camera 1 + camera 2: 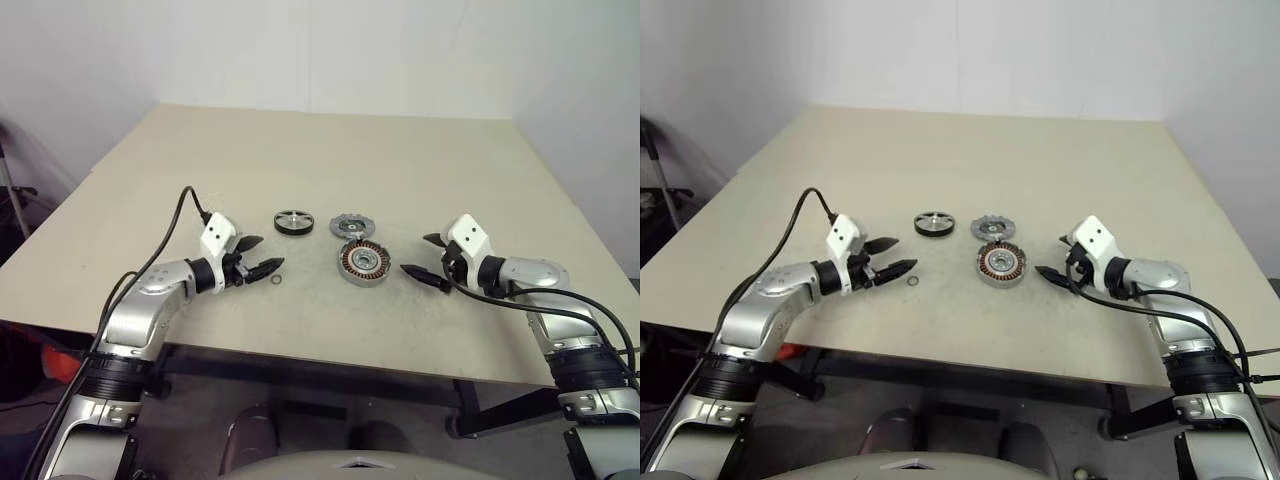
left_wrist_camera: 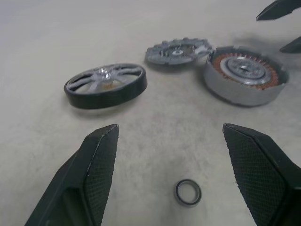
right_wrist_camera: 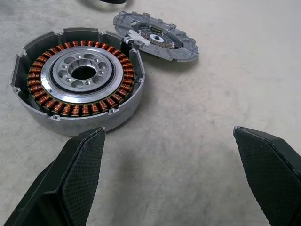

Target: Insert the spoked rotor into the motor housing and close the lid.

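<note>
My right gripper (image 1: 430,257) hangs spread wide and empty, motor housing (image 1: 363,262) just beside its tips, between it and my equally unclenched left gripper (image 1: 258,255).

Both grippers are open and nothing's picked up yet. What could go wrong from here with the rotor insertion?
1. The grey toothed lid disc leans on the rim of the silver copper-coiled motor housing; nudging either could shift both.
2. The small dark ring lies loose between the open left gripper fingers and may be knocked away.
3. The black-rimmed spoked rotor lies flat, so gripping its rim may slip.
</note>
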Robot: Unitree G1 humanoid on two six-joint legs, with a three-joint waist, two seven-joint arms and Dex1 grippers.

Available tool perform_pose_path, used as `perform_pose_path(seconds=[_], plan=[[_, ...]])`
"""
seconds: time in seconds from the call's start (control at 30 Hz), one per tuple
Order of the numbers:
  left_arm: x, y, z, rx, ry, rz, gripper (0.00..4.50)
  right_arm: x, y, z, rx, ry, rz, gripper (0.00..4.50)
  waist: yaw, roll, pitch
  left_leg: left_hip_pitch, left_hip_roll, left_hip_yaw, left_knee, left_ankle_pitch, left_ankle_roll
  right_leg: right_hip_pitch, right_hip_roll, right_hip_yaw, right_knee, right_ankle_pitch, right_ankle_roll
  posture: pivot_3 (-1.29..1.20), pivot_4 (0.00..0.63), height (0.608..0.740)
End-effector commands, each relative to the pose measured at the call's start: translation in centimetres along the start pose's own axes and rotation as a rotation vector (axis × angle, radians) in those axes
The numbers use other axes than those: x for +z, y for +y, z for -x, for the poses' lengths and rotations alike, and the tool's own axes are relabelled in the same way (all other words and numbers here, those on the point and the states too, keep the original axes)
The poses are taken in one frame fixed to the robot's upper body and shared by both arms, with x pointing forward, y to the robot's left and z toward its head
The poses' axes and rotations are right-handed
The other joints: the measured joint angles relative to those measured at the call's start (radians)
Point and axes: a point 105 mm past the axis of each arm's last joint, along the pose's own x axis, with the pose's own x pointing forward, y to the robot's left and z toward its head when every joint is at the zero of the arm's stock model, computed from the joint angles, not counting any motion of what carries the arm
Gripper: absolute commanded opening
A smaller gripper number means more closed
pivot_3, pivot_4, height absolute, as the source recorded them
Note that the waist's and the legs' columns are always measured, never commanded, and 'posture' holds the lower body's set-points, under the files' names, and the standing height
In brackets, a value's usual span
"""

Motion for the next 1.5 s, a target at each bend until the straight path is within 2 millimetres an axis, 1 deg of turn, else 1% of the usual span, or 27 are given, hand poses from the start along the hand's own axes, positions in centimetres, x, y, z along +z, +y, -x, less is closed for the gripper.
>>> perform_pose_path(seconds=[0.03,0.23,0.43,0.63,0.77,0.87,1.03,1.2,1.3,1.4,1.5], plan=[[1.2,0.0,-0.1,-0.006,-0.028,-0.052,3.73,1.5,-0.1,0.1,0.005,-0.034,0.042,4.5,0.0,0.0,0.0,0.0,0.0,0.0,0.0,0.0,0.0,0.0,0.0,0.0,0.0,0.0,0.0,0.0,0.0,0.74],[1.5,-0.6,-0.5,-0.028,-0.037,-0.053,3.73,1.0,0.3,0.5,0.037,-0.013,0.022,4.5,0.0,0.0,0.0,0.0,0.0,0.0,0.0,0.0,0.0,0.0,0.0,0.0,0.0,0.0,0.0,0.0,0.0,0.74],[0.4,-1.6,-0.6,-0.047,-0.006,-0.06,3.73,0.8,0.2,0.8,0.023,-0.006,0.025,4.5,0.0,0.0,0.0,0.0,0.0,0.0,0.0,0.0,0.0,0.0,0.0,0.0,0.0,0.0,0.0,0.0,0.0,0.74],[-1.0,-1.7,-0.9,-0.046,0.055,-0.111,3.73,0.7,0.2,0.8,0.022,0.008,0.031,4.5,0.0,0.0,0.0,0.0,0.0,0.0,0.0,0.0,0.0,0.0,0.0,0.0,0.0,0.0,0.0,0.0,0.0,0.74],[-0.9,-1.7,-1.0,-0.042,0.036,-0.096,3.73,1.0,-0.1,1.0,0.007,0.002,0.031,4.5,0.0,0.0,0.0,0.0,0.0,0.0,0.0,0.0,0.0,0.0,0.0,0.0,0.0,0.0,0.0,0.0,0.0,0.74],[-0.1,-1.5,-1.0,-0.04,0.007,-0.083,3.73,1.0,-0.2,1.1,0.004,0.006,0.033,4.5,0.0,0.0,0.0,0.0,0.0,0.0,0.0,0.0,0.0,0.0,0.0,0.0,0.0,0.0,0.0,0.0,0.0,0.74],[0.2,-1.0,-0.5,-0.026,0.003,-0.095,3.73,0.7,0.2,1.2,0.03,0.022,0.036,4.5,0.0,0.0,0.0,0.0,0.0,0.0,0.0,0.0,0.0,0.0,0.0,0.0,0.0,0.0,0.0,0.0,0.0,0.74],[-1.3,-0.9,0.3,-0.01,0.056,-0.113,3.73,0.7,0.3,1.5,0.035,0.027,0.036,4.5,-0.001,0.0,0.0,0.0,0.0,0.0,0.0,0.0,0.001,0.0,0.0,0.0,0.0,0.0,0.0,0.0,0.0,0.74],[-2.7,-1.5,0.2,-0.032,0.107,-0.144,3.73,1.0,0.6,1.0,0.046,0.025,0.038,4.5,0.0,0.0,0.0,0.0,0.0,0.0,0.0,-0.001,0.001,0.0,0.0,0.0,0.0,0.0,0.0,0.0,0.0,0.74],[-3.0,-1.8,0.0,-0.035,0.11,-0.14,3.73,1.5,0.8,0.8,0.053,0.02,0.043,4.5,0.0,0.0,0.0,0.001,0.0,0.0,0.0,-0.001,0.001,0.001,0.0,0.0,0.0,0.0,0.0,0.0,0.0,0.74],[-4.0,-1.9,0.0,-0.03,0.141,-0.129,3.73,2.4,0.6,1.0,0.045,0.011,0.047,4.5,0.0,0.0,0.0,0.002,0.0,0.0,0.0,-0.001,0.001,0.002,0.0,0.0,0.0,0.0,0.0,0.0,0.0,0.74]])
